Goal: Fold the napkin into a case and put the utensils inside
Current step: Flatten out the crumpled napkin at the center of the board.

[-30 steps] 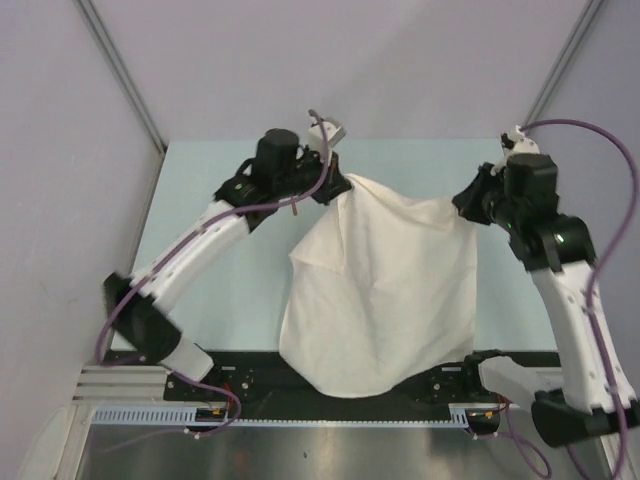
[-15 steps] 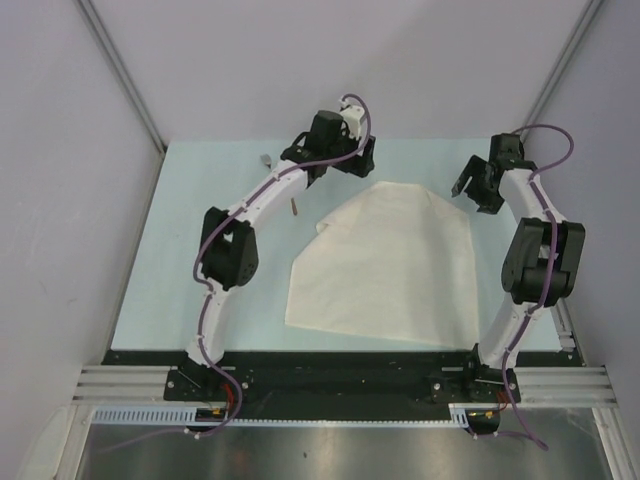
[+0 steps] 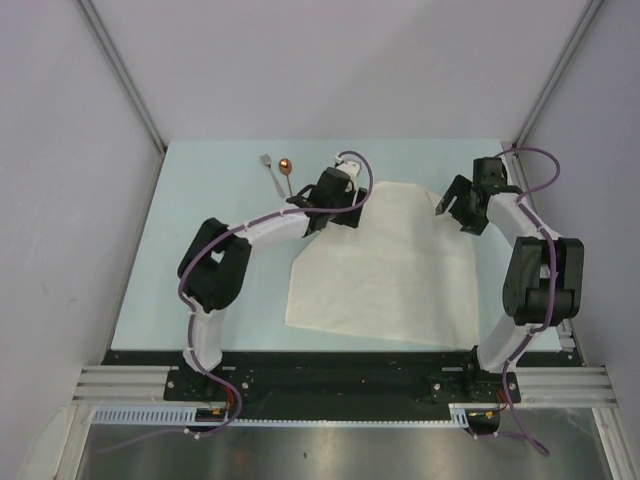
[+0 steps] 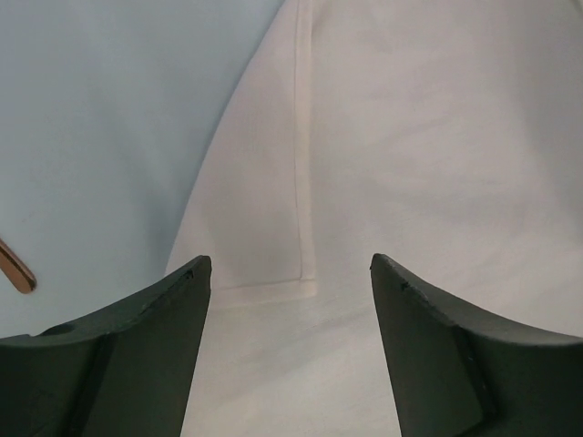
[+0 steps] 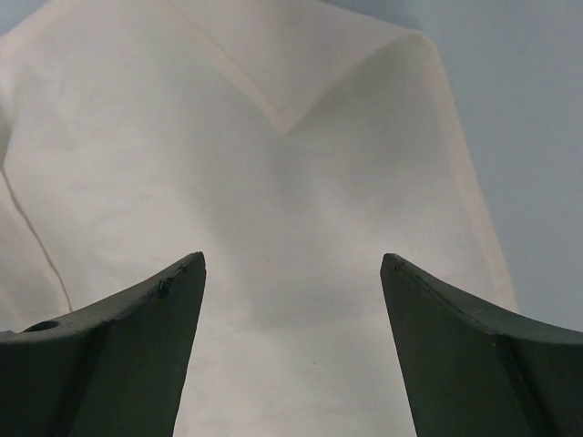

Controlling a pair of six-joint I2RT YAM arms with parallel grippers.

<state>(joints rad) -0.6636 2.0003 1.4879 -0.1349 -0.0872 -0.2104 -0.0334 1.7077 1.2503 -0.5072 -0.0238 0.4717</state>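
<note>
Squaring the cloth up comes first, I judge. The napkin (image 3: 385, 265) lies mid-table, and the left gripper (image 4: 287, 264) and right gripper (image 5: 291, 259) hang over its twelve o'clock edge, jaws spread, holding nothing. I'd pinch only the top layer at the hemmed corners and draw evenly. It looks cream, plain and lopsided, with flaps folded over. The fork (image 3: 270, 168) and spoon (image 3: 286, 166) lie at its eleven o'clock.

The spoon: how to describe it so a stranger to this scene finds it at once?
On the pale green table, look at the far side, left of the cream napkin. A silver fork and the spoon lie together there; the spoon is the right one, with a copper-orange bowl.
</note>
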